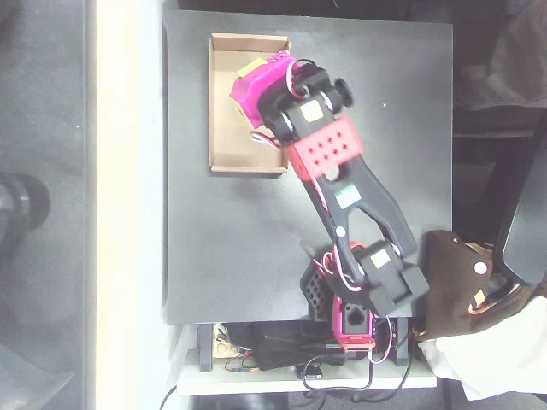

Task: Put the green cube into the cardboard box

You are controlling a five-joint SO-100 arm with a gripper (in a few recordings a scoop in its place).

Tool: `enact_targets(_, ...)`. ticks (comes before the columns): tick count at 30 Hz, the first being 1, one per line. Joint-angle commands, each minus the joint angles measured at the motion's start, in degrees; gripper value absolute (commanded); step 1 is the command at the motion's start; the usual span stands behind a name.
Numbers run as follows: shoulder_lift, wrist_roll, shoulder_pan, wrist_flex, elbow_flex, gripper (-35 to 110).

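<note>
1. Overhead view: the cardboard box (224, 128) sits at the worktop's (256, 256) top-left corner, long axis running along the worktop's left edge, open side up.
2. The tool (248, 85), on the magenta wrist, hangs over the upper right part of the box, inside its rim as seen from above.
3. A lime patch shows at the tool's tip, just above the magenta housing. It reads as the green cube (251, 68), though the arm carries small yellow squares too, so I'm not certain.
4. If that is the cube, it is over the box floor, near the top wall, well off the bare worktop.
5. Tool state: cannot tell. The fingers are hidden under the wrist from this angle, so apart or clamped on the cube is not readable.
6. Key relation: the cube is at the tool tip, box floor below both. Height above the floor is not readable.
7. Judgement: transport looks finished; release is what remains.
</note>
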Motion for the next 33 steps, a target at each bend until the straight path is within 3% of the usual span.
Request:
enact_targets(1, -2.02, 0.70, -0.97, -0.62, 0.18, 3)
enact_targets(5, -6.50, 0.70, -0.97, -1.05, 0.00, 3)
enact_targets(14, -14.50, 0.26, -0.97, -12.48, 0.18, 3)
enact_targets(33, -19.69, 0.79, -0.79, -12.57, 0.18, 3)
